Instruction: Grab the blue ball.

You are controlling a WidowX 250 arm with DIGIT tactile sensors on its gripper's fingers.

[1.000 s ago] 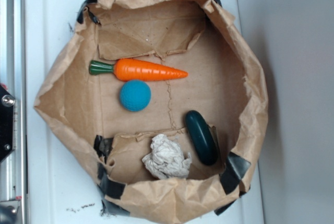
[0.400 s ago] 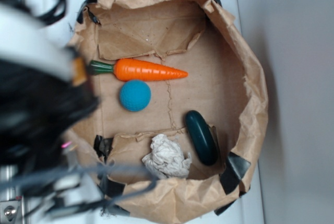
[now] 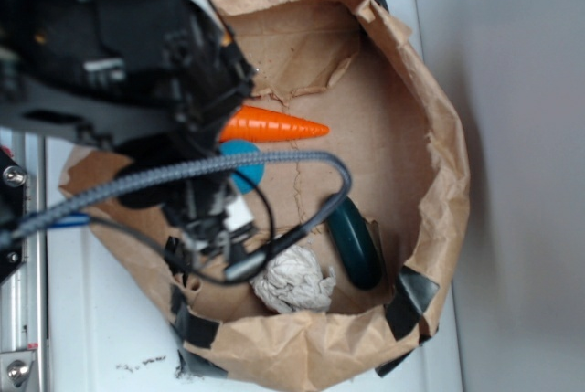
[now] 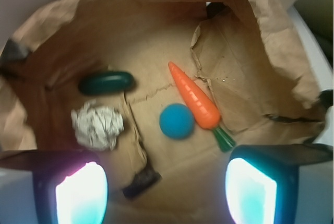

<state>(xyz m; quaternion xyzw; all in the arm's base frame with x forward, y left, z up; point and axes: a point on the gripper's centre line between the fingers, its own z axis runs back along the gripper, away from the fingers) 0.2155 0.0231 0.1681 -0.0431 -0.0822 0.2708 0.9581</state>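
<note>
Surface: a white tray-like tabletop (image 3: 91,319) beside a grey wall; on it sits a brown paper bag (image 3: 439,136) with its sides rolled down into a shallow basin and black tape at its corners.
Bag floor: creased brown paper (image 4: 156,67) with a torn seam running across the middle.
Blue ball: the small cyan-blue ball (image 4: 177,121) lies on the bag floor, just beside the orange toy carrot (image 4: 194,96) and apart from everything else. From the exterior camera much of the ball (image 3: 245,162) shows past the arm.
Carrot: the wrist view shows it whole, green stem included; the exterior view shows only its pointed half (image 3: 274,125).
Dark green cucumber toy: lies near the bag wall (image 4: 106,82); in the exterior view (image 3: 355,244) a grey cable crosses its upper end.
Crumpled white paper wad: sits near the cucumber toy (image 4: 97,125), clear in both views (image 3: 292,284).
Arm: the black robot arm (image 3: 119,63) and its cables cover the left part of the exterior view, over the bag's left side.
Gripper: the gripper (image 4: 167,182) hangs above the bag floor, its two fingers spread wide at the wrist view's lower corners, nothing between them; the ball lies ahead of the gap, untouched.
</note>
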